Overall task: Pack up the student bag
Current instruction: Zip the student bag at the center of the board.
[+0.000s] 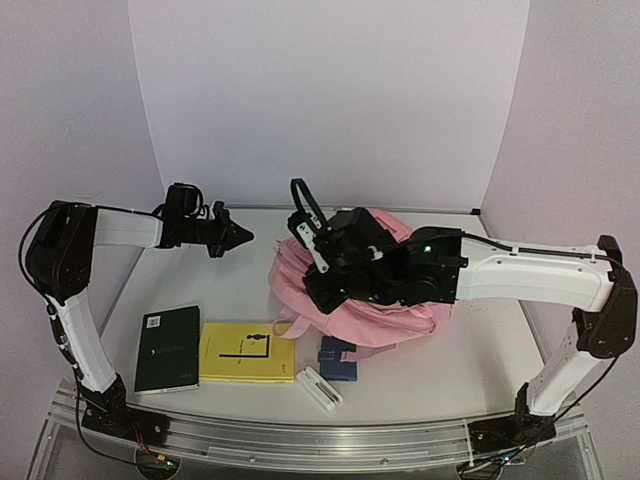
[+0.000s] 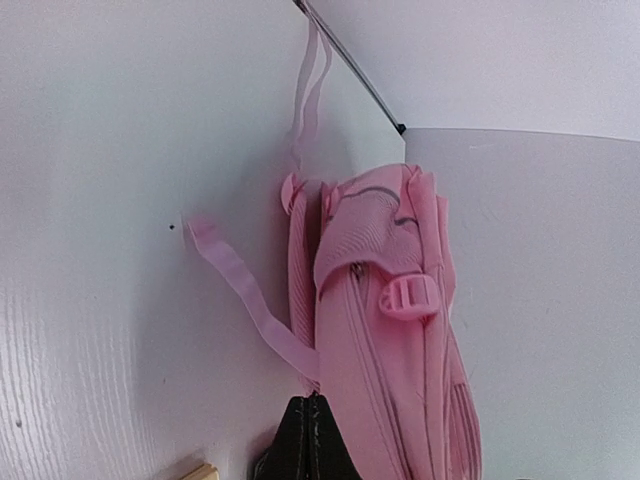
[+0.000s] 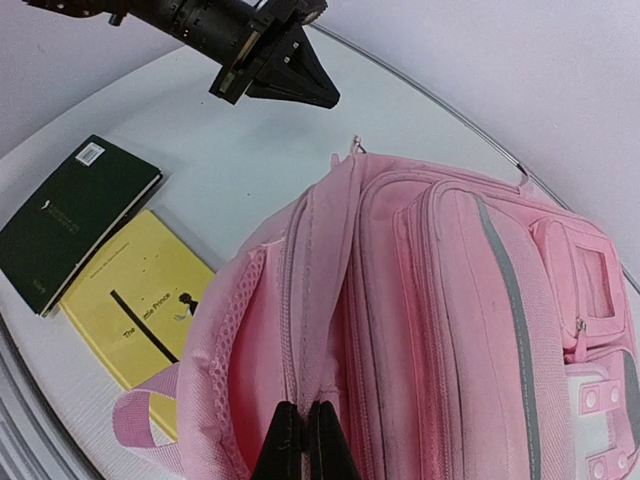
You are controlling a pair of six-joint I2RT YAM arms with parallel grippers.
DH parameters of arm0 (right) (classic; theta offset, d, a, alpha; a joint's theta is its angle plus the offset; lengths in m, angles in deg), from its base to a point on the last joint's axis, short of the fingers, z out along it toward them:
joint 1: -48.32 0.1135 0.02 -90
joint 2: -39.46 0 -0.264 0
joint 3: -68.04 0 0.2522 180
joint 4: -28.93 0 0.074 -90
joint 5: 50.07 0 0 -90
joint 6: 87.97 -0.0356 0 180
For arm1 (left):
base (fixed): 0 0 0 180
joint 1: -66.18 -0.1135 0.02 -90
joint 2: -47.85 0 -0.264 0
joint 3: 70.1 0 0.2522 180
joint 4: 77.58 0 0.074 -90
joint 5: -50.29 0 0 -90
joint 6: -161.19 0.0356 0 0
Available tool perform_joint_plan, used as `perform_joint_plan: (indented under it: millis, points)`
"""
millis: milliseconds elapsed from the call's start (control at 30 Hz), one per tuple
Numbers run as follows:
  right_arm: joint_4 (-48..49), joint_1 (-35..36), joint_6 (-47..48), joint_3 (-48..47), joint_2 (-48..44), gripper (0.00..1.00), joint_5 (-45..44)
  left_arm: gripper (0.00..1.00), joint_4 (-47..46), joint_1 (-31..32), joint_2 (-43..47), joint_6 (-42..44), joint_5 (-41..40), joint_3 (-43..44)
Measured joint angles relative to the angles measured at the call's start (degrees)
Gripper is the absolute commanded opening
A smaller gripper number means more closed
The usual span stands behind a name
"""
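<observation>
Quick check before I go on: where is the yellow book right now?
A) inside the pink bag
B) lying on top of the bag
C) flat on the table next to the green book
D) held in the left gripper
C: the yellow book lies flat on the table beside the green book, outside the bag.

Top camera looks down from six o'clock; wrist cameras — left facing three, right nine — closely share the student bag [image 1: 390, 322].
</observation>
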Motion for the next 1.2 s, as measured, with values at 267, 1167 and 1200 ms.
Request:
perform_joint_plan:
  millis: [267,1167,1200]
  points:
    - [-1.1,0.2,-0.4,1.3,-4.1,0.00,2.5,0.31,-4.7,1.2,-4.2,0.3,2.7,1.4]
    - [6.3,-13.3,0.2,22.9,-19.7,0.00,20.9,0.67,-8.6,16.6,7.2,20.1,10.8,-7.8]
    - [6.3,-13.3,0.1,22.9,-20.0,0.00,20.9,0.67,-8.0,16.7,6.7,20.4,10.7,-7.6]
